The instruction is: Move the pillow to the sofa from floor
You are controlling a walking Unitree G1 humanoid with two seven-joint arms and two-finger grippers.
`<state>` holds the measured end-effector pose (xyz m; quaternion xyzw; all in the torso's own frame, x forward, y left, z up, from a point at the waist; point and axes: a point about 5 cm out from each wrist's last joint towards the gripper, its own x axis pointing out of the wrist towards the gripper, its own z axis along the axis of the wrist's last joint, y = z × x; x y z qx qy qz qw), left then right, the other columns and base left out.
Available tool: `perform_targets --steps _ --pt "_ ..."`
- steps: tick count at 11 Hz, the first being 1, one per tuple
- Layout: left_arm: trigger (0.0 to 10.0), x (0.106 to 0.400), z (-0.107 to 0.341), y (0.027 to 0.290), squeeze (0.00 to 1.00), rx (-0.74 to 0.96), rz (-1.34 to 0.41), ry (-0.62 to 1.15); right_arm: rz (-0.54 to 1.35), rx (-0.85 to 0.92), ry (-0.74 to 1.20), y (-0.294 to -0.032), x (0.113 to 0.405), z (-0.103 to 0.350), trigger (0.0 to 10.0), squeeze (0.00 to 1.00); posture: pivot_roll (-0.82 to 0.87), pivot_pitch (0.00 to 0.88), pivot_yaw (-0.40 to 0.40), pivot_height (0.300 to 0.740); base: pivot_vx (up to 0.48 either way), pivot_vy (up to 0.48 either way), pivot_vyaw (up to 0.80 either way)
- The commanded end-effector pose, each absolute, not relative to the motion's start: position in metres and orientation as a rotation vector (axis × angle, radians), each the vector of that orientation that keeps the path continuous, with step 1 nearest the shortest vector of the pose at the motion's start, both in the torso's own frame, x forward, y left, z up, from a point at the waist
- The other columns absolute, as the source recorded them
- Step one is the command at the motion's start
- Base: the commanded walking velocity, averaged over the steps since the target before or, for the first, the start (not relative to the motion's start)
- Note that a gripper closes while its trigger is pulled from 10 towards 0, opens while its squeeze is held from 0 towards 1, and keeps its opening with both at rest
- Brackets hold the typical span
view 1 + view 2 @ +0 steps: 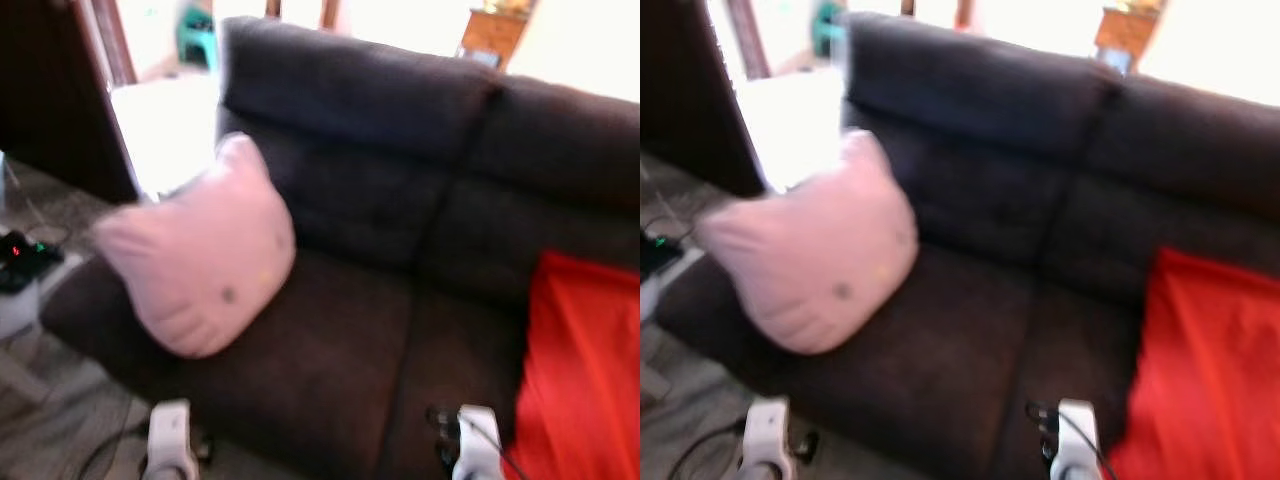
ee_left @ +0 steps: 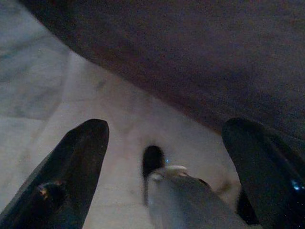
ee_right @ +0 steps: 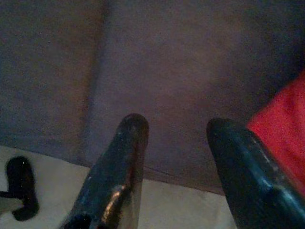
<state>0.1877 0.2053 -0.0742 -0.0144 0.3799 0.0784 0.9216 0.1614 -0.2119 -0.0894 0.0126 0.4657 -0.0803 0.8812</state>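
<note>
Jaws apart and empty, both grippers hang low before the dark sofa [image 1: 400,330], where the pink pillow [image 1: 200,265] leans against the backrest.

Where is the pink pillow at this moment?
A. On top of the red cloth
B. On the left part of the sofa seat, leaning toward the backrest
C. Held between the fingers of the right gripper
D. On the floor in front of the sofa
B. The pink pillow rests on the left part of the dark sofa, its upper edge against the backrest; the red cloth lies apart from it, at the right end.
</note>
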Motion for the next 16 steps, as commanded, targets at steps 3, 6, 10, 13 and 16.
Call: perform_targets --steps 3,6,10,13,16 --pt "10.0 0.1856 -0.0761 0.2032 0.0 -0.064 0.171 0.793 -0.172 0.022 0.964 -0.2137 0.1637 -0.0881 10.0 0.0 0.08 0.035 -0.104 0.736 0.0 0.0 0.0" --pt "10.0 0.1839 -0.077 0.2026 0.0 -0.057 0.167 0.796 -0.175 0.021 0.969 -0.2139 0.1634 -0.0884 10.0 0.0 0.08 0.035 -0.104 0.736 0.0 0.0 0.0" --pt "10.0 0.1834 -0.0772 0.2016 0.0 -0.061 0.165 0.793 -0.171 0.028 0.972 -0.2135 0.1632 -0.0885 10.0 0.0 0.08 0.032 -0.105 0.736 0.0 0.0 -0.69" --pt "10.0 0.1834 -0.0771 0.2022 0.0 -0.061 0.162 0.791 -0.168 0.024 0.974 -0.2134 0.1633 -0.0886 10.0 0.0 0.08 0.032 -0.105 0.736 0.0 0.0 -0.69" --pt "10.0 0.1836 -0.0771 0.2011 0.0 -0.047 0.149 0.793 -0.167 0.021 0.975 -0.2137 0.1632 -0.0886 10.0 0.0 0.08 0.033 -0.107 0.736 0.0 0.0 -0.68"
